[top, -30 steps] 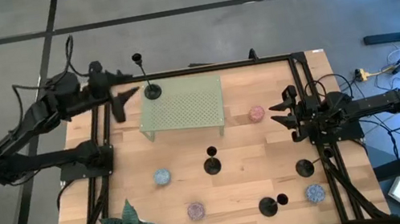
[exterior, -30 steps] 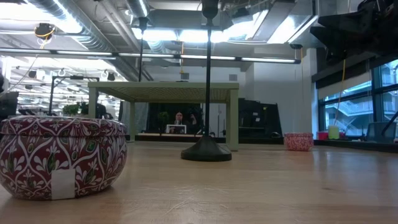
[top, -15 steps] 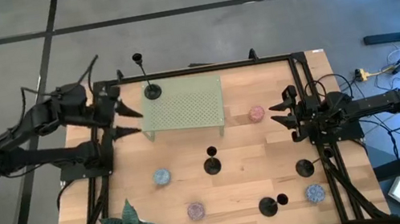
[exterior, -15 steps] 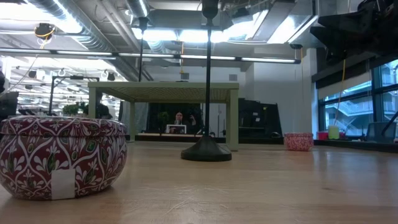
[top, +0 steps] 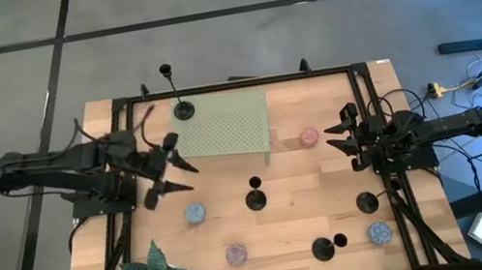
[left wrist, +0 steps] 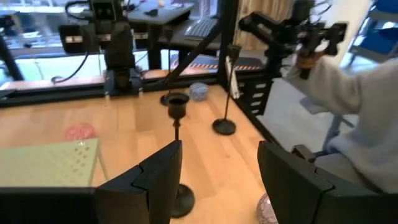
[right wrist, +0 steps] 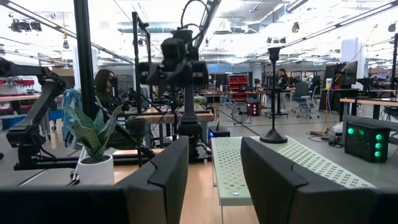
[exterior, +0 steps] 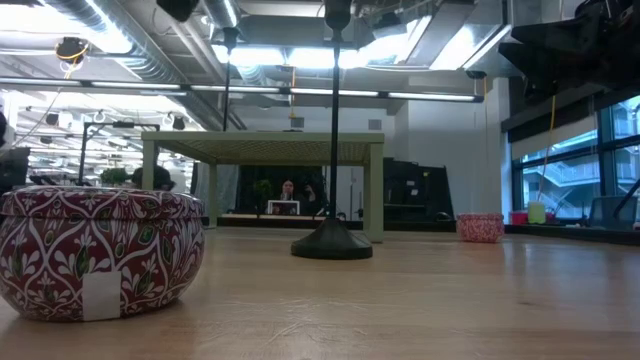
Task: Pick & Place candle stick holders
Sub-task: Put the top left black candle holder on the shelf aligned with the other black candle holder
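High view: left gripper (top: 165,162) has swung off the far-left holder.
One candlestick holder (top: 182,109) stands on the green riser (top: 220,129); three wait on the table.

Wrist views: left fingers apart, empty, facing the middle holder (left wrist: 176,155); right gripper (right wrist: 214,171) parted, idle.

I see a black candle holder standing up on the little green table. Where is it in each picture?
High view: the candlestick holder stands on the green table's far left corner.
Low view: only its thin stem and cup show, rising above the green tabletop, left of the nearer holder.
Left wrist view: not in it.
Right wrist view: it stands on the perforated tabletop.
Shared landmark: the green table.
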Robot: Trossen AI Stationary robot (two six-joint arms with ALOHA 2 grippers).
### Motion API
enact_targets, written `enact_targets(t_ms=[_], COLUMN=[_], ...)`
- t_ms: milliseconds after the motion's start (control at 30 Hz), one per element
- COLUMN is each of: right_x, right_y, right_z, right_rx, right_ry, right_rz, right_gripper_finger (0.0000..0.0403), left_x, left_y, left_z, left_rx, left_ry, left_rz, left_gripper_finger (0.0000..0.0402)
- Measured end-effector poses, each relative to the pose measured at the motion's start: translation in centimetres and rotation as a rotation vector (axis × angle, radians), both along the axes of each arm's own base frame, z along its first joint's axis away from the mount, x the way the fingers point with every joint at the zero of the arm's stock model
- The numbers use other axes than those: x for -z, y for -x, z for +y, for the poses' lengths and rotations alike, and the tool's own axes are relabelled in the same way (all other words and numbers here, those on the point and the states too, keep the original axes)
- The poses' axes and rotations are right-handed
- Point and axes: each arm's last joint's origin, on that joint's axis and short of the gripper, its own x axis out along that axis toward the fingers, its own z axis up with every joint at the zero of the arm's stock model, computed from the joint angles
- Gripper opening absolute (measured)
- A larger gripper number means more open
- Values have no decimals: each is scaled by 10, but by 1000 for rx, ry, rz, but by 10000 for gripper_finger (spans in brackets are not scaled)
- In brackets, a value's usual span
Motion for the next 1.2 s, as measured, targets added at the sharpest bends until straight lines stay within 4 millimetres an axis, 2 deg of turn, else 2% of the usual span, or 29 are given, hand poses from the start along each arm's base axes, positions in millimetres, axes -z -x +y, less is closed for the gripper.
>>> enact_targets(t_ms=[167,400,700,1033,1200], right_x=[0,0,-1,-6,-25], right_y=[0,0,0,-5,-17], right_z=[0,0,0,1,3], right_rx=[0,-10,-19,-60,-80], right_ry=[0,-39,-72,-125,-174], right_rz=[1,0,-8,-38,6], right_gripper_finger=[151,151,152,152,152], left_x=[18,32,52,71,78], left_y=[-16,-45,-80,-104,-110], left_z=[-11,-32,-47,-53,-53], left_rx=[-121,-125,-249,-290,-332], left_ry=[-50,-76,-96,-95,-115], left_rz=[25,-9,-53,-87,-88], left_gripper_finger=[207,207,207,207,207])
